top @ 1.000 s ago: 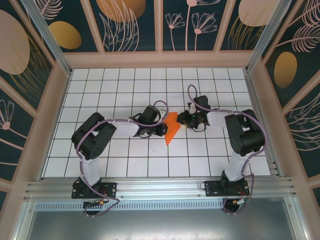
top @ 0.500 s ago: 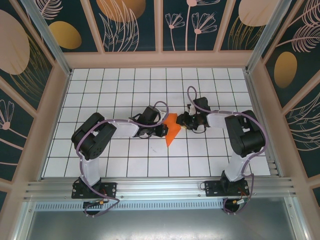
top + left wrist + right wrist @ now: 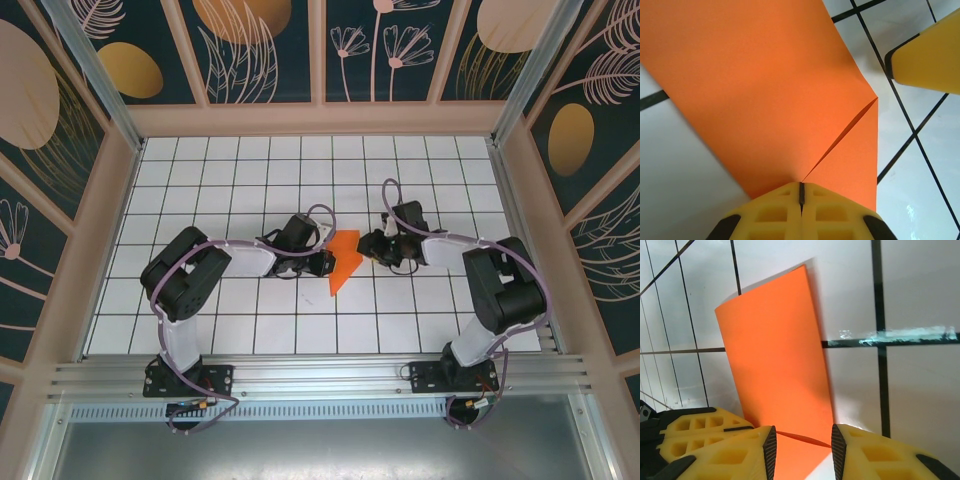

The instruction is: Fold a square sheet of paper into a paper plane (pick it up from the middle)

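Observation:
The orange sheet of paper [image 3: 343, 262] lies mid-table, folded into a narrow wedge like a paper plane, its point toward the near edge. In the left wrist view the paper [image 3: 765, 90] shows a diagonal flap edge running to my left gripper [image 3: 801, 186], which is shut with its tips down on the sheet. From above, the left gripper [image 3: 326, 262] sits at the wedge's left edge. My right gripper [image 3: 368, 246] is at its right edge. Its fingers stand open [image 3: 802, 445] over a corner of the paper [image 3: 775, 355], nothing pinched. One right finger [image 3: 927, 57] shows beside the paper.
The white grid table [image 3: 250, 180] is fenced by a raised wooden frame [image 3: 115, 230] on the left, back and right. An aluminium rail [image 3: 320, 375] runs along the near edge by the arm bases. The left gripper's yellow finger [image 3: 695, 432] lies close beside my right fingers.
The right arm's elbow has swung out to the right and its gripper has drawn slightly back from the paper. The left gripper and the paper have stayed put.

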Robot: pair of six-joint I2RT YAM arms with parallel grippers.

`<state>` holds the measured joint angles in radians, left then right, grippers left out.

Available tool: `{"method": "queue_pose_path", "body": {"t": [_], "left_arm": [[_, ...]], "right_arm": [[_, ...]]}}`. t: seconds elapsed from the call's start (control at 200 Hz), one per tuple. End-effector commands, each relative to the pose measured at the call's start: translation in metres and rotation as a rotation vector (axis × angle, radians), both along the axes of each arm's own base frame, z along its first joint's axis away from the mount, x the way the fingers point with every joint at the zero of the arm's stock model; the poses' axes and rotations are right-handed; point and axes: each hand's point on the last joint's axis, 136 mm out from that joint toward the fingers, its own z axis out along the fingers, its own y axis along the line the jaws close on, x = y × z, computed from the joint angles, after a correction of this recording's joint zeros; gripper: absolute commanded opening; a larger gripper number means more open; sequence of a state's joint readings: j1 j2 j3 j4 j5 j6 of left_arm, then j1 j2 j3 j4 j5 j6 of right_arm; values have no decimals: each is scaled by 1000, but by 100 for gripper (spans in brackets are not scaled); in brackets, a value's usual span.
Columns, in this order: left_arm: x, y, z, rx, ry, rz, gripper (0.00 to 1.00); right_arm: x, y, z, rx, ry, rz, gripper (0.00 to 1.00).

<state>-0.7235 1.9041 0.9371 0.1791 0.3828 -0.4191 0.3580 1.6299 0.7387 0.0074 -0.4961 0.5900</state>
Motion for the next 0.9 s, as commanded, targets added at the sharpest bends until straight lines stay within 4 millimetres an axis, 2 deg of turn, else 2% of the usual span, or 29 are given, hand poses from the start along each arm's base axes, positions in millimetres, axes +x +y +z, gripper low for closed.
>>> {"method": "queue_pose_path", "body": {"t": [0.0, 0.305, 0.565, 0.726, 0.896], "left_arm": [[-23, 15, -19, 60, 88, -15, 1], [-23, 12, -20, 51, 95, -19, 1], [-24, 11, -22, 44, 104, -25, 1], [-23, 10, -21, 40, 104, -24, 1], [-24, 8, -18, 27, 104, -29, 1]], "right_arm": [[-9, -3, -2, -7, 20, -24, 38], [-18, 9, -13, 26, 58, -1, 38], [-14, 20, -3, 77, 40, 18, 35], [-11, 17, 4, 70, 16, -6, 35], [-11, 0, -11, -15, 43, -89, 37]]}}
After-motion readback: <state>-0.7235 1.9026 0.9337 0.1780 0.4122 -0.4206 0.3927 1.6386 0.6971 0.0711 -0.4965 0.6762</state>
